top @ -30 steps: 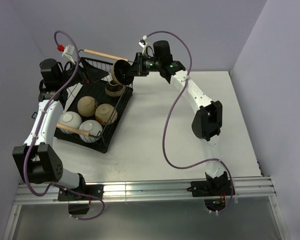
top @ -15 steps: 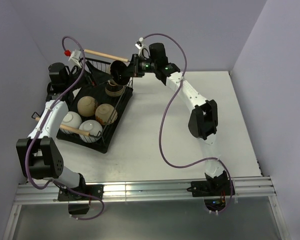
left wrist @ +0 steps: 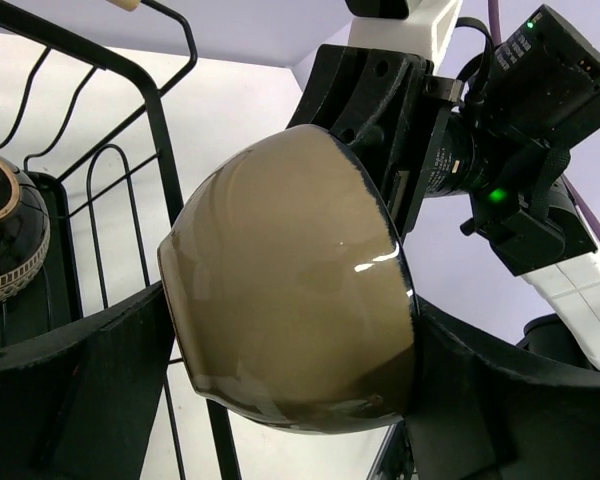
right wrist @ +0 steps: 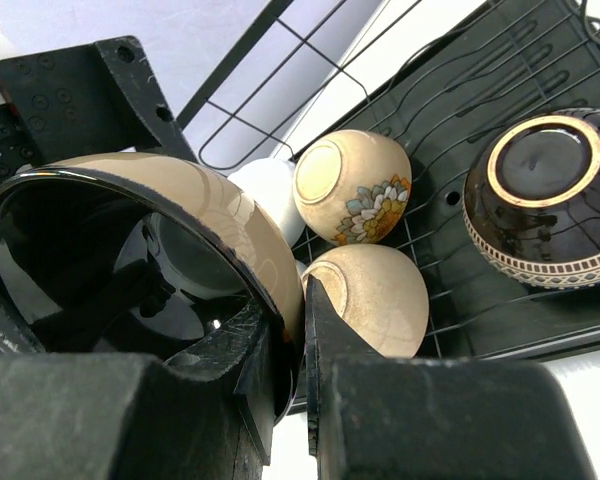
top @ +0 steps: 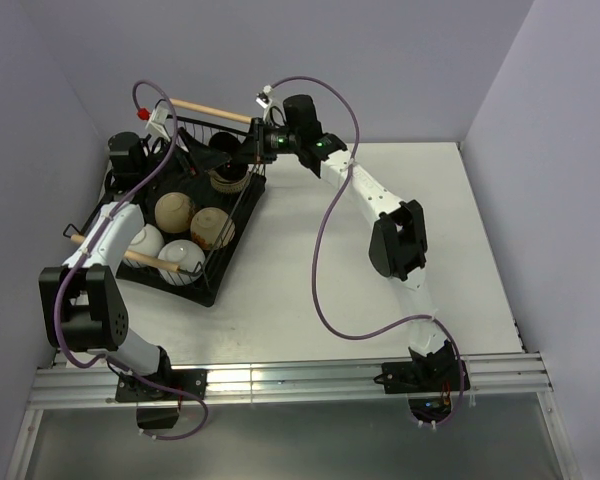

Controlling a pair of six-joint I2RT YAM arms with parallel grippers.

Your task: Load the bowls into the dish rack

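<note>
Over the dish rack [top: 205, 288], the right hand [right wrist: 290, 340] pinches the rim of the bowl [left wrist: 290, 280]; left hand [left wrist: 290, 395] flanks it, grip unclear.

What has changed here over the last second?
The right gripper, pinching the tan bowl by its rim, carried it left over the far end of the dish rack. The left gripper moved down a little and still flanks that bowl. The five racked bowls and the rack stayed put.

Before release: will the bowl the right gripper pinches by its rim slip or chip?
The held bowl looks glossy, so probably slippery in the rim pinch of the right gripper. Likely rigid ceramic; may chip against the dish rack.
</note>
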